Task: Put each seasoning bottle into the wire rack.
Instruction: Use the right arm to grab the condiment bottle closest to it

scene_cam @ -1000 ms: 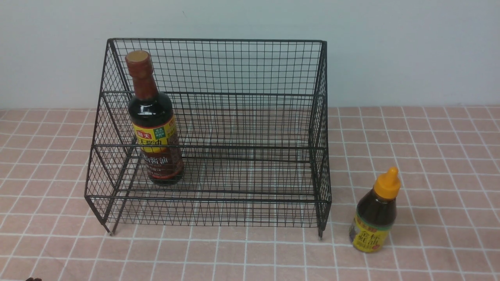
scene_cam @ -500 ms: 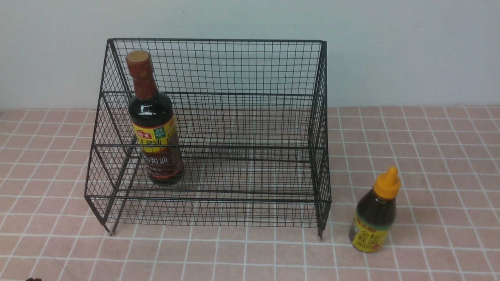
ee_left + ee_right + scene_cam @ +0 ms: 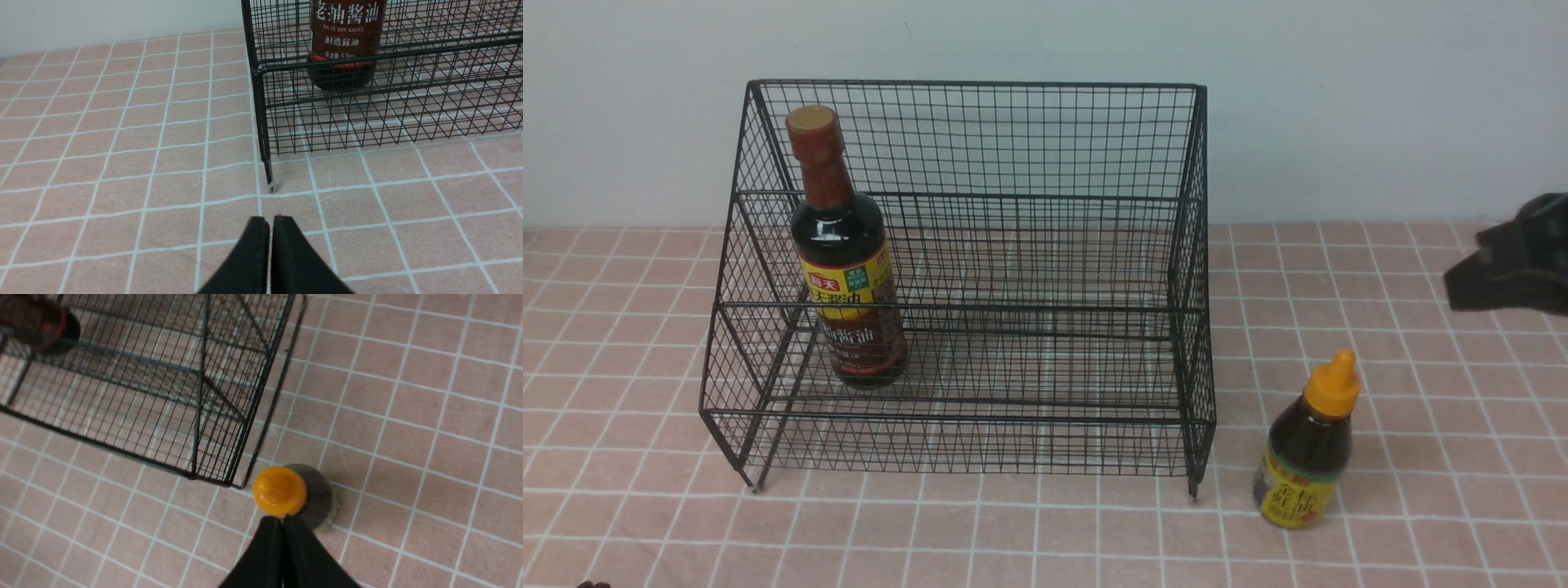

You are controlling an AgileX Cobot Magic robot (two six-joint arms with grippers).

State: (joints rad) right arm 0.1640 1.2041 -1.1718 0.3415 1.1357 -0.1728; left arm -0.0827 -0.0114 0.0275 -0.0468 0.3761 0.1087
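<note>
Right wrist view: short bottle (image 3: 320, 498) on worktop (image 3: 408, 416) beside wire rack (image 3: 200, 396).
My right pincer (image 3: 282, 520), pressed together, pointed toward its cap (image 3: 280, 491), likely lining up a grasp.

A pink checked tablecloth (image 3: 1421, 506) bears the wire rack (image 3: 1013, 309) and, beside it, the short bottle (image 3: 1303, 457).

2 seasoning bottles: 1 tall bottle (image 3: 845, 261) with a brown-red cap, inside the rack at its left, and 1 short bottle (image 3: 1308, 445) with an orange-yellow cap, on the cloth to the right of the rack and nearer. so 1 bottle is in and 1 is out. 1 wire rack (image 3: 1045, 147) with 1 tier; 2 of its feet show at the near edge. 2 grippers: 1 left gripper (image 3: 269, 222) and 1 right gripper (image 3: 282, 520). 1 checked tablecloth (image 3: 1421, 506). 1 pale wall (image 3: 1339, 98) at the far side.
</note>
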